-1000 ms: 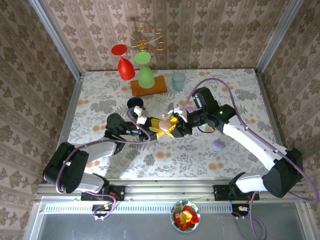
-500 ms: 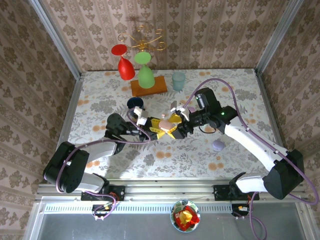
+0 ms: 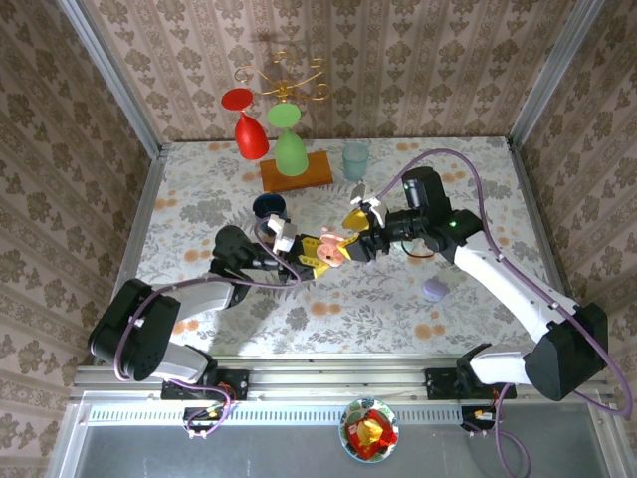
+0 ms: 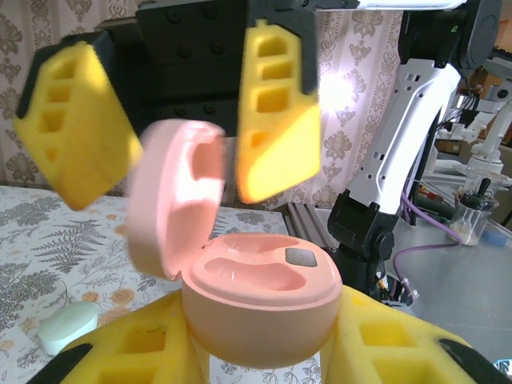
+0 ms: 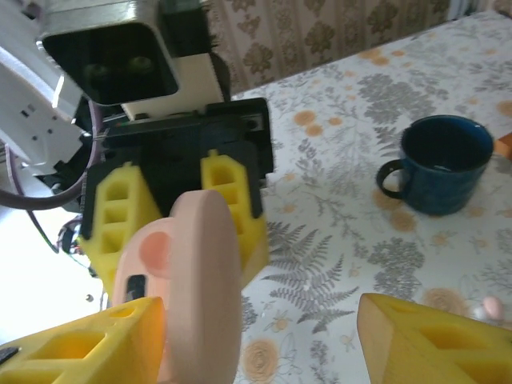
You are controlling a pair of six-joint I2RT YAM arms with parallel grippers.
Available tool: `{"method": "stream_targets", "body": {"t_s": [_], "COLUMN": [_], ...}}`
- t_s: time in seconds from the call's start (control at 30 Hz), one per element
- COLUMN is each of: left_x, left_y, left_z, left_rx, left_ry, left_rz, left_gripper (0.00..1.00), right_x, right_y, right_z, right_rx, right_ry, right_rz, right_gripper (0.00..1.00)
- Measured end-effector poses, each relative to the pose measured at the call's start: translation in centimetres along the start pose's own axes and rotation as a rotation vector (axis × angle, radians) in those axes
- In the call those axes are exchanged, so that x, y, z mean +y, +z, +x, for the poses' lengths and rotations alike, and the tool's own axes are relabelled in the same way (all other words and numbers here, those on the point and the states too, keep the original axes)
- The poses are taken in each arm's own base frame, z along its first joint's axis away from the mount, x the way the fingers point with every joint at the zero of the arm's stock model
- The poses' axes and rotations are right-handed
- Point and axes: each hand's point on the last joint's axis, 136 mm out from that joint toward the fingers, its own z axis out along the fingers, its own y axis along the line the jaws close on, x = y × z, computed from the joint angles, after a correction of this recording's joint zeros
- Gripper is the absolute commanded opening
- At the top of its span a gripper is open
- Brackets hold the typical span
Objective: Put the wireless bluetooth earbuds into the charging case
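A pink charging case (image 4: pixel 260 300) sits pinched between the yellow pads of my left gripper (image 4: pixel 260 356), which is shut on it. Its lid (image 4: pixel 172 200) stands open and both wells look empty. From above, the case (image 3: pixel 334 249) hangs over the middle of the table at the tip of my left gripper (image 3: pixel 320 251). My right gripper (image 3: pixel 356 231) is open just right of it, with one finger (image 5: pixel 80 344) beside the lid (image 5: pixel 204 280) and nothing held. One tiny pale pink earbud (image 5: pixel 490 307) lies on the table at the right edge of the right wrist view.
A dark blue mug (image 3: pixel 269 206) stands behind the grippers. A wooden block (image 3: pixel 296 171) with red and green glasses and a teal cup (image 3: pixel 355 159) are at the back. A lilac case (image 3: pixel 434 290) lies at the right and a mint case (image 4: pixel 68 324) on the cloth.
My right gripper has opened and drawn back to the right, away from the case. The left gripper still holds the case in the same place.
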Motion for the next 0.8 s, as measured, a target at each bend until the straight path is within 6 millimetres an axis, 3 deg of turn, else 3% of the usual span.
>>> {"method": "stream_targets", "body": {"t_s": [0.1,0.47,0.63,0.8], "left_x": [0.2,3.1,4.3,5.0], "left_y": [-0.2,-1.8,-2.7,-3.3], "left_z": [0.0,-0.1,-0.4,-1.0], "left_rx": [-0.002,-0.033,-0.053,-0.072], "left_ry": [0.012,0.040,0.040,0.054], "left_rz": [-0.008,-0.173,-0.253,-0.304], "left_gripper": [0.34,0.31,0.30,0.30], "right_x": [-0.3,0.9,-0.3,-3.0], "right_y": [0.0,-1.5,-2.4,-2.1], "right_z": [-0.1,0.2,0.3,2.1], "right_rx": [-0.010,-0.118,-0.178,-0.176], "right_ry": [0.001,-0.019,0.051,0.216], "right_rz": [0.009,0.005,0.054,0.171], "right_gripper": [0.66,0.70,0.68,0.68]}}
